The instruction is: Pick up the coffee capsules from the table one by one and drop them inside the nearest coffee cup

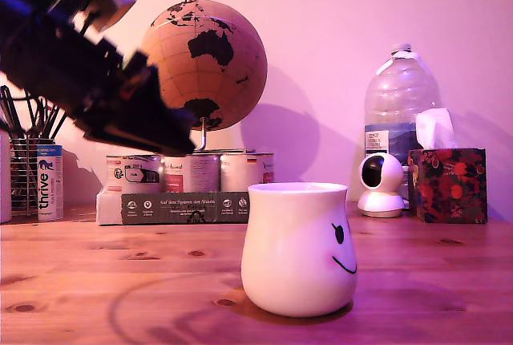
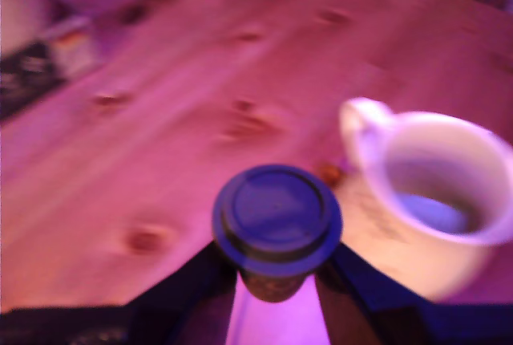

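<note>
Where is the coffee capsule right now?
The wrist view shows the coffee capsule held between the end effector's fingers above the table, beside the coffee cup, not yet over its opening.

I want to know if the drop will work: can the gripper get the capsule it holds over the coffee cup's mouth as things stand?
Probably yes. The gripper is shut on the capsule, raised above the table, and the coffee cup stands open-mouthed beside it with nothing between them. The wrist view is blurred.
</note>
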Available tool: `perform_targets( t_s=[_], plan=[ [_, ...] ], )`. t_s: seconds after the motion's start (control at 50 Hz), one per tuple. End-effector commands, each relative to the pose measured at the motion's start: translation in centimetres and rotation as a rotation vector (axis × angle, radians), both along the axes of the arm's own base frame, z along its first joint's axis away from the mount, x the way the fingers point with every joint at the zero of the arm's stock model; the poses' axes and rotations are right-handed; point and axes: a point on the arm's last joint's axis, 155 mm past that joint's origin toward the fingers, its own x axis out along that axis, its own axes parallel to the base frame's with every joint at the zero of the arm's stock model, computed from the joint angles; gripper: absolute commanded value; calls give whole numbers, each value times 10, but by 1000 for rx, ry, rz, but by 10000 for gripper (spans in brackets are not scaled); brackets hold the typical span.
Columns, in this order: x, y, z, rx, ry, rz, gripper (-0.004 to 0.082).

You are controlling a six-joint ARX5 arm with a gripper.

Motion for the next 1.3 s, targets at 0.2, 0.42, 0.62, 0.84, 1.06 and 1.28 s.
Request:
perform_targets(
  t_s=[0.2, 0.42, 0.62, 0.84, 1.06, 1.28],
  plan=[
    [-28, -3, 11, 7, -6, -48, 230],
    [-48, -10, 26, -5, -26, -95, 230],
    [-57, -19, 29, -13, -35, -131, 230],
    [-55, -20, 28, 13, -58, -106, 230],
    [-51, -26, 23, 43, -59, -99, 230],
    [-51, -46, 19, 72, -44, -140, 230]
  ],
)
